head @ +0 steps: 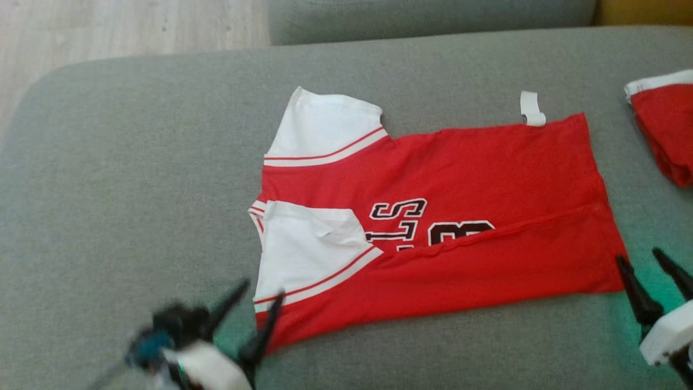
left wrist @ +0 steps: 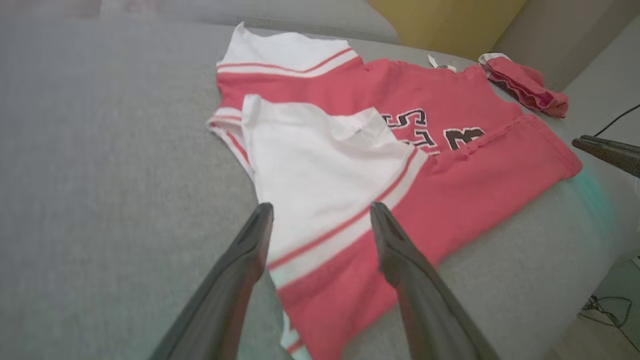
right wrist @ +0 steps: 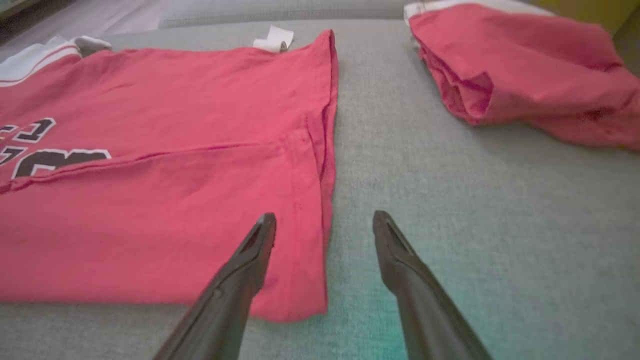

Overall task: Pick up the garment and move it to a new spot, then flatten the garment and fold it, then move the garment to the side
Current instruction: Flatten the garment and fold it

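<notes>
Left wrist view: left fingers (left wrist: 397, 265) spread wide, nothing btwn them, over the near white sleeve's striped edge. Same for right fingers (right wrist: 250, 265): wide, empty, straddling the hem corner; contact w/ cloth can't be told. Garment (head: 487, 173): red jersey, white sleeves, near long side folded over, flat on grey sofa cushion (head: 135, 162). Fold hides part of the dark lettering. Second red garment (head: 668, 130) cut off at right edge
</notes>
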Robot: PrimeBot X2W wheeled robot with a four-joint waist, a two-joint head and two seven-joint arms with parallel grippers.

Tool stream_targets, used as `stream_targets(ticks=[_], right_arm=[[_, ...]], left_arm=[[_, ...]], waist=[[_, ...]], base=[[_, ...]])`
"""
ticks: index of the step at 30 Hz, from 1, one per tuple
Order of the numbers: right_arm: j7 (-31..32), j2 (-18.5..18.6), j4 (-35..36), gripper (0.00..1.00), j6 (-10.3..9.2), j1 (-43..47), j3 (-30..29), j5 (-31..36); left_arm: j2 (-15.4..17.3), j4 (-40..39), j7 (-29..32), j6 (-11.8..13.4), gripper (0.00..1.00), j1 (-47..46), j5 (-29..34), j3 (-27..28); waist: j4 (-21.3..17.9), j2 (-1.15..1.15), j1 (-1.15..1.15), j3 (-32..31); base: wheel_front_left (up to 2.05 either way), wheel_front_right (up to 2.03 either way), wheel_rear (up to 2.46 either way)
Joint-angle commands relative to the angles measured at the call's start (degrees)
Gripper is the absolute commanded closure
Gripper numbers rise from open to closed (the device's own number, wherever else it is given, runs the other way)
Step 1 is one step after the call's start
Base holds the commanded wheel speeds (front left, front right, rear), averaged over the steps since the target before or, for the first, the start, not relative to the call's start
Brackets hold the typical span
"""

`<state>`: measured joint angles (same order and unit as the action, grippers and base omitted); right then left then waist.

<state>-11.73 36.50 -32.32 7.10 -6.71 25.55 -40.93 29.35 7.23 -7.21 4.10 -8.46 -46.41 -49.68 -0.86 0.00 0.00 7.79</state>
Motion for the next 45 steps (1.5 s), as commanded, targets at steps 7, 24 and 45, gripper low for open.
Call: stream_targets(ticks=[7,24,45], right_arm=[[-1.2,0.7,5.4,0.00,0.39,-3.4,-4.7,5.6],[2.2,-8.4,14.6,0.00,0.39,-10.7,-7.4,14.9],[3.5,-10.6,16.5,0.00,0.39,-9.2,-11.5,17.9]], left_arm=[[7.1,-5.5,12.6,-1.3,0.00,-22.3,3.1,5.7],[6.5,22.9,40.9,-11.2,0.00,-59.3,-0.6,4.5],[8.8,26.2,40.8,-11.6,1.00,-63.2,-7.4,-3.2]], waist=[[-2.9,0.00,0.00,4.9],[-13.9,0.00,0.00,19.3],[-16.1,0.00,0.00,21.8]], base=[[0.00,0.00,0.00],[0.00,0.00,0.00],[0.00,0.00,0.00]])
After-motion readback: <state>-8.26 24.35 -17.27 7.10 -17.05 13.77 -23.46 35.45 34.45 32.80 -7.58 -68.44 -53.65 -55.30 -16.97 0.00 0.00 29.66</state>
